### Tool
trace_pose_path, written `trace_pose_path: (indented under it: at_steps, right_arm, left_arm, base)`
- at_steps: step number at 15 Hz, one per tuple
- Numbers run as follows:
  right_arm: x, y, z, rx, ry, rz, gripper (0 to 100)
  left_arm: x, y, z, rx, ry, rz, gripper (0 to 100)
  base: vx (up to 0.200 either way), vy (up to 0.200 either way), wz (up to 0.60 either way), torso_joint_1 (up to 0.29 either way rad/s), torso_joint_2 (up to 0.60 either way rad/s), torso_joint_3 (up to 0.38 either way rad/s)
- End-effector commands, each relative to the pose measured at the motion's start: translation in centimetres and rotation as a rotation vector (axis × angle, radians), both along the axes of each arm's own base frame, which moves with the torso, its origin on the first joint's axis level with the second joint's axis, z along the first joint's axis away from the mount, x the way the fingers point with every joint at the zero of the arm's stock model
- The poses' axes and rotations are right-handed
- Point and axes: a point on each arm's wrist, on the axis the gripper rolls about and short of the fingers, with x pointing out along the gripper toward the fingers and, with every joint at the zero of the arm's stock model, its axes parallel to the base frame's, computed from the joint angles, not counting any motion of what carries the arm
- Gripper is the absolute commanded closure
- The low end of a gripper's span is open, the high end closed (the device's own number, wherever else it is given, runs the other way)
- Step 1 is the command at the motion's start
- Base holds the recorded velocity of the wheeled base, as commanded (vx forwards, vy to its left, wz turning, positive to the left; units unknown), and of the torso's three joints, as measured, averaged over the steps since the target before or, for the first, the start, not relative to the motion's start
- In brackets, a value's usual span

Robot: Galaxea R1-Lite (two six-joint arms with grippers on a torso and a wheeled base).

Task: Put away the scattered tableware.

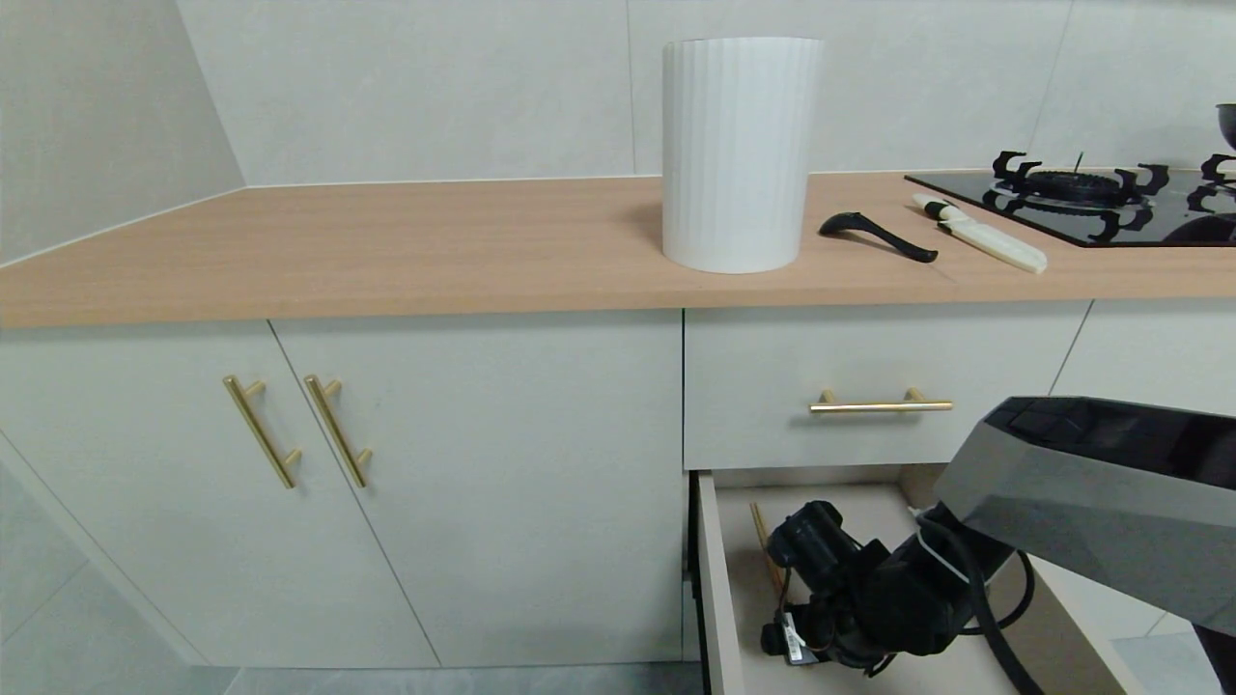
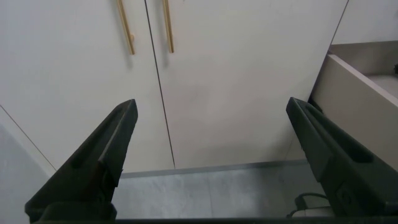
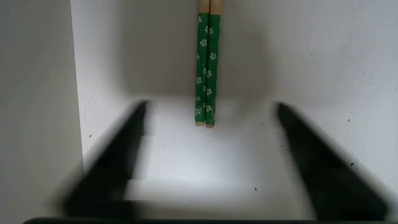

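Lifting the right gripper point(image 3: 209, 134) straight up out of the pale open drawer point(image 1: 710, 569) looks like the job now. The pair of green, white-flowered chopsticks with pale wooden ends point(image 3: 207, 68) lies flat on the drawer floor, near its left wall. The jaws are spread wide on either side of the sticks' near ends and hold nothing. A clean vertical rise should keep the fingers from nudging or rolling the sticks. The arm should also keep away from the drawer wall and the closed drawer front above.

The two chopsticks lie side by side, touching and parallel. Their long axis runs front to back along the drawer's depth, roughly in line with the left wall. The green ends face the gripper, and the far ends point toward the back of the drawer.

The left gripper point(image 2: 211, 115) hangs wide open and empty before the white cabinet doors. On the wooden counter point(image 1: 386, 241), a black ladle point(image 1: 874, 235) and a cream sheathed knife point(image 1: 980, 234) lie beside a tall white ribbed container point(image 1: 739, 154), probably next to be put away.
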Motion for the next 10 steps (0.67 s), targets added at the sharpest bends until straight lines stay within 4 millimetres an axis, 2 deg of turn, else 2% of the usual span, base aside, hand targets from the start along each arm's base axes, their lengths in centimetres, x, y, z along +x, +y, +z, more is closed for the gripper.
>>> trace_pose_path:
  at_steps: [1, 2, 4, 7, 9, 10]
  right_arm:
    - [-0.2, -0.1, 0.7, 0.004, -0.007, 0.003, 0]
    - [-0.4, -0.3, 2.2, 0.013, -0.040, 0.006, 0]
    - [-1.6, -1.2, 7.5, 0.058, -0.140, 0.017, 0]
    - [-3.8, -4.7, 14.4, 0.075, -0.294, 0.060, 0]
    - [-4.8, -6.2, 17.2, 0.080, -0.384, 0.057, 0]
    - [-5.6, -7.5, 19.6, 0.074, -0.476, 0.036, 0]
  left_arm:
    - [0.0, 0.0, 0.0, 0.000, -0.001, 0.002, 0]
    - [0.0, 0.0, 0.0, 0.000, -0.001, 0.000, 0]
    - [0.0, 0.0, 0.0, 0.000, 0.001, 0.000, 0]
    - [0.0, 0.0, 0.0, 0.000, 0.001, 0.000, 0]
    - [0.0, 0.0, 0.0, 0.000, 0.001, 0.000, 0]
    - [0.0, 0.0, 0.0, 0.000, -0.001, 0.000, 0]
  base:
    - [0.000, 0.000, 0.00, 0.000, 0.00, 0.000]
    - [0.000, 0.000, 0.00, 0.000, 0.00, 0.000]
    - [0.000, 0.000, 0.00, 0.000, 0.00, 0.000]
    - [0.000, 0.000, 0.00, 0.000, 0.00, 0.000]
    - [0.000, 0.000, 0.00, 0.000, 0.00, 0.000]
    - [0.000, 0.000, 0.00, 0.000, 0.00, 0.000]
